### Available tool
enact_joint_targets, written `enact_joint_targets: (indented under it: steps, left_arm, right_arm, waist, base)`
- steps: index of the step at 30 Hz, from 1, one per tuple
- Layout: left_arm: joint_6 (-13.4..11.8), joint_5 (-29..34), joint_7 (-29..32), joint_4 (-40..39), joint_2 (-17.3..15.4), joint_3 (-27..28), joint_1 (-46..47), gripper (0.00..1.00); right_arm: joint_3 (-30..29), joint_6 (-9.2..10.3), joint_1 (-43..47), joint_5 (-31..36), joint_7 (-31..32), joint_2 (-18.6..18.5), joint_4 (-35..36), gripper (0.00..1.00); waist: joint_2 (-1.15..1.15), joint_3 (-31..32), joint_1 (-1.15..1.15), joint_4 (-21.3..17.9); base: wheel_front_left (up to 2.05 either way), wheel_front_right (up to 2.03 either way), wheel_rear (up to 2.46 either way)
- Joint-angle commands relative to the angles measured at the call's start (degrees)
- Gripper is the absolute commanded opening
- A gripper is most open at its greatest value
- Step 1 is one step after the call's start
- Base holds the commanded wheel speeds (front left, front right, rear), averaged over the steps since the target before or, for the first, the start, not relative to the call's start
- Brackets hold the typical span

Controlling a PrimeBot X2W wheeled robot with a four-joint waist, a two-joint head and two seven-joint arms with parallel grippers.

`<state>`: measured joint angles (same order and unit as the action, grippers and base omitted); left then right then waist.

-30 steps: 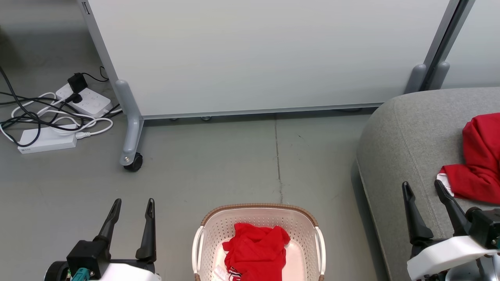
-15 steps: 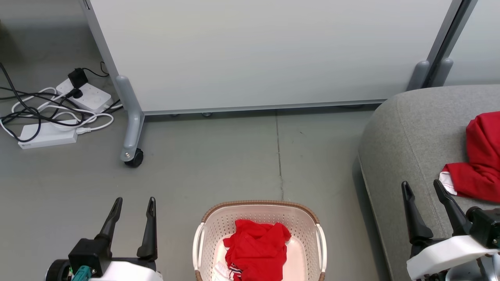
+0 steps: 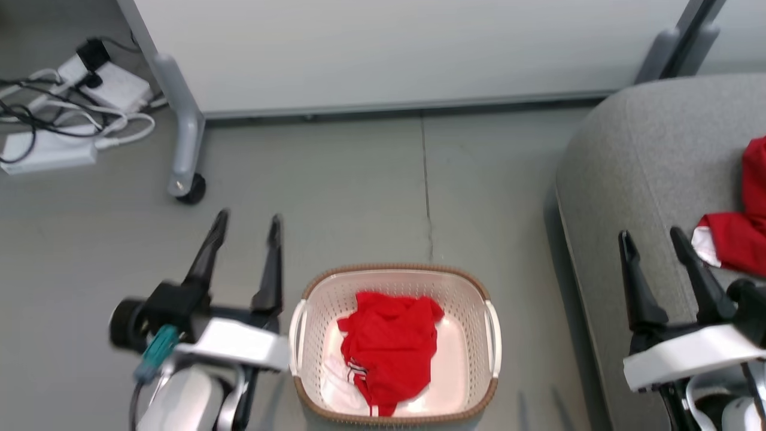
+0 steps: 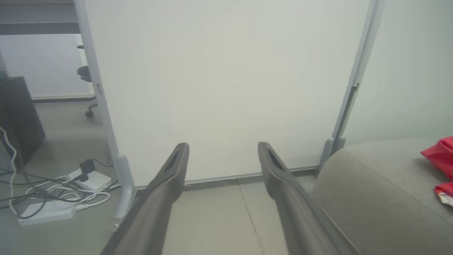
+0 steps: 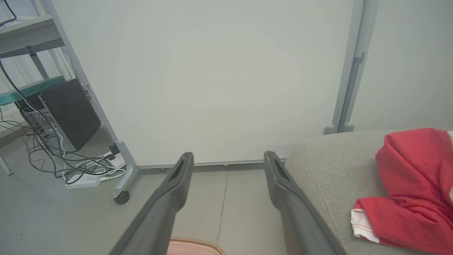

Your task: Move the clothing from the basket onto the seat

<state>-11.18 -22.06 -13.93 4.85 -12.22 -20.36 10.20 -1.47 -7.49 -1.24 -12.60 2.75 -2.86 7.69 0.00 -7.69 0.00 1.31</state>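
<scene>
One crumpled red fabric garment (image 3: 389, 347) lies in the single cream perforated plastic basket (image 3: 395, 268); a second red garment (image 3: 739, 239) rests on the grey upholstered seat (image 3: 646, 155). Left pincer (image 3: 248, 218) and right pincer (image 3: 650, 234) both gape, empty.

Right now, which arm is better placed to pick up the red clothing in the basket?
Left, probably. The left gripper is open and close beside the basket, near the red clothing inside. The right gripper is open too, but it is by the seat, farther from the basket.
</scene>
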Motion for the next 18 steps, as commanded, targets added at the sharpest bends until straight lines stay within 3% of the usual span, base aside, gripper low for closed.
enact_joint_targets:
  steps: [1, 10, 18]
  left_arm:
    - [0.8, 0.7, 0.0, 1.1, 0.4, -0.8, 2.7, 1.0]
    - [6.7, 3.8, 0.9, 16.8, 5.7, -8.2, 19.7, 1.0]
    - [9.9, 6.5, 3.0, 34.1, 7.5, -12.8, 30.6, 1.0]
  right_arm:
    - [0.2, -0.01, -1.5, 0.2, -0.2, -0.2, 0.7, 1.0]
    - [2.5, -0.01, -10.7, -0.5, -2.5, -0.2, 2.7, 1.0]
    - [4.3, -0.01, -17.2, -1.8, -5.9, -0.2, 3.9, 1.0]
  waist:
    - [0.0, -4.1, 0.0, -1.0]
    - [0.0, -20.1, 0.0, -6.7]
    - [0.0, -32.9, 0.0, -11.2]
  base:
    - [0.0, 0.0, 0.0]
    - [0.0, 0.0, 0.0]
    - [0.0, 0.0, 0.0]
